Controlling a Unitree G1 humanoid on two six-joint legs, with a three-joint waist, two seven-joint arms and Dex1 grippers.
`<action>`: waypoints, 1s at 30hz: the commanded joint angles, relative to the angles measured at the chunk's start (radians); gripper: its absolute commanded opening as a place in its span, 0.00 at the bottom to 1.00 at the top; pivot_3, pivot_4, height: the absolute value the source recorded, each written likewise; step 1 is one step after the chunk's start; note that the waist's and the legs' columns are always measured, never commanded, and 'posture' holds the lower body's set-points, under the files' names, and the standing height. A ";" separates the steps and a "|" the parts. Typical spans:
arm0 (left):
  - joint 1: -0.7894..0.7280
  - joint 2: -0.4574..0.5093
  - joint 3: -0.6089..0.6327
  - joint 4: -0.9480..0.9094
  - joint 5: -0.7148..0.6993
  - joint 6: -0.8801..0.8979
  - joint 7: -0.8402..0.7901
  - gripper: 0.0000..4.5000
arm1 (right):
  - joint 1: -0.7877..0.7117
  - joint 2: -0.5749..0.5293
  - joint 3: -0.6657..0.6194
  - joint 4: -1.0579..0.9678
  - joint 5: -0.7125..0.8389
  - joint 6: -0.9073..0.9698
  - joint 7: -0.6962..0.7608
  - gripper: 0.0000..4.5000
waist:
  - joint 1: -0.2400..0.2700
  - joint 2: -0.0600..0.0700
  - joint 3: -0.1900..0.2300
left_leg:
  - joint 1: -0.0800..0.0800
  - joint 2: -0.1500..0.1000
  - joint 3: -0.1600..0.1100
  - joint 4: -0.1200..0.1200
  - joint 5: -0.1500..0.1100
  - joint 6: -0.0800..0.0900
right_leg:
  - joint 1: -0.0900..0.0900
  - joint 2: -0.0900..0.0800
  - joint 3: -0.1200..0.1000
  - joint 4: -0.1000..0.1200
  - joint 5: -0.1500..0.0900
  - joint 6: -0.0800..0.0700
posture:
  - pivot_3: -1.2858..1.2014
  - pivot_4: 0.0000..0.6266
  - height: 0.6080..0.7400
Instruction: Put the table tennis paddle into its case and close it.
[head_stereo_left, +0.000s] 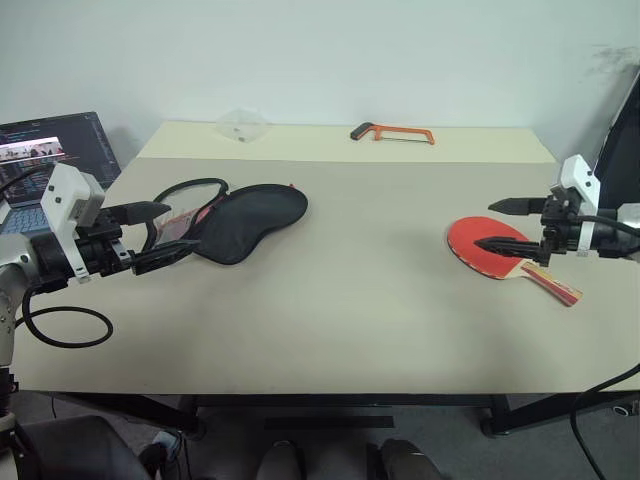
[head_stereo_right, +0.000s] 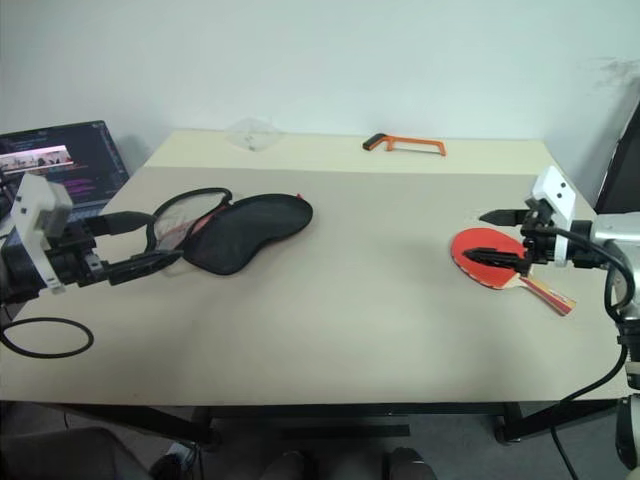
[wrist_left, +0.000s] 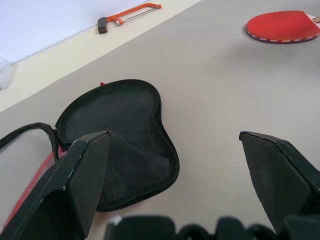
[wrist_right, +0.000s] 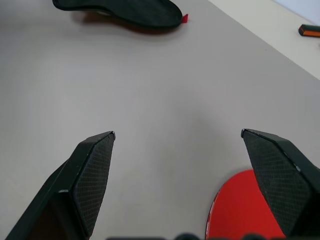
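Left gripper (head_stereo_left: 178, 232) sits at the left side, arm reaching in from the left edge, fingers level-ish and pointing inward toward the right — jaws spread wide, nothing between them. Right gripper (head_stereo_left: 497, 224) mirrors it on the right side, pointing inward toward the left with a slight downward tilt, jaws likewise spread wide and empty. Both wrists carry a white camera block on top — the two arms well apart, each hovering.
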 joint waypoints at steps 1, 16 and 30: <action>-0.032 0.020 -0.010 -0.017 0.001 -0.011 -0.003 1.00 | -0.045 -0.003 -0.011 -0.003 0.007 -0.021 -0.003 0.99 | 0.000 0.000 0.000 | 0.000 0.000 0.000 0.000 0.000 0.000 | 0.000 0.000 0.000 0.000 0.000 0.000 | 0.52 0.24 1.00; -0.057 -0.034 -0.011 0.154 0.104 -0.083 0.179 1.00 | -0.072 0.027 0.008 0.000 0.000 -0.031 -0.004 0.99 | 0.001 0.000 0.000 | 0.000 0.000 -0.001 0.000 0.000 0.000 | -0.001 0.001 0.000 0.004 0.000 -0.001 | 0.52 0.24 1.00; -0.230 -0.236 -0.132 0.311 0.246 -0.098 0.465 1.00 | -0.072 0.044 0.021 -0.009 -0.011 -0.029 -0.045 0.99 | 0.005 -0.001 0.000 | 0.000 -0.001 -0.002 0.003 0.000 0.000 | 0.000 0.001 0.000 0.007 0.001 -0.002 | 0.52 0.24 1.00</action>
